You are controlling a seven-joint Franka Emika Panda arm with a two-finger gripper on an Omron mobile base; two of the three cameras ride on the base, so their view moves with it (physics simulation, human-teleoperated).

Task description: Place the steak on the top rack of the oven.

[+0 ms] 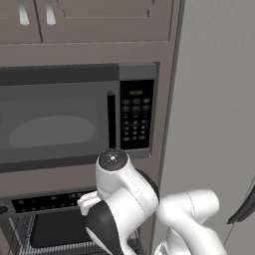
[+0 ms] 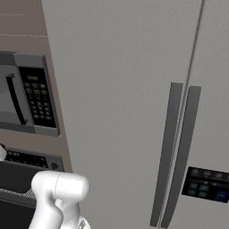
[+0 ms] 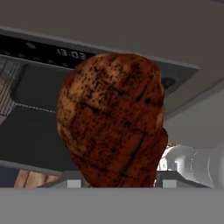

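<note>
Steak [image 3: 113,120] up close in hand view, dark reddish-brown with char lines, standing up from the bottom edge where the gripper [image 3: 114,183] sits; fingertips visible on either side of the meat, so jaws read as closed on the steak though contact itself not visible; steak in the air, resting on nothing. Behind it in hand view: oven [image 3: 39,109] with black control strip and white markings across the upper left, dark cavity below, open; grey wire grid at far left edge, likely the top rack [image 3: 8,83], cannot tell for sure which rack; steak in front of the cavity, whether in line with the rack cannot tell.

Left base view: oven control strip [image 1: 47,201] low left, cavity under it, wire rack edge along the bottom; white arm [image 1: 127,204] bent low centre-right, covering the cavity's right side; free room only at the cavity's left half. Microwave [image 1: 74,117] directly above the oven, keypad on its right, close overhead; cabinet doors [image 1: 89,17] above that. Tall grey fridge side [image 1: 214,99] hard against the oven column's right edge, no room that way.

Right base view: fridge doors [image 2: 134,89] with two vertical handles [image 2: 179,152] across most of frame; oven strip and rack edge at lower left, arm link [image 2: 56,197] beside them.
</note>
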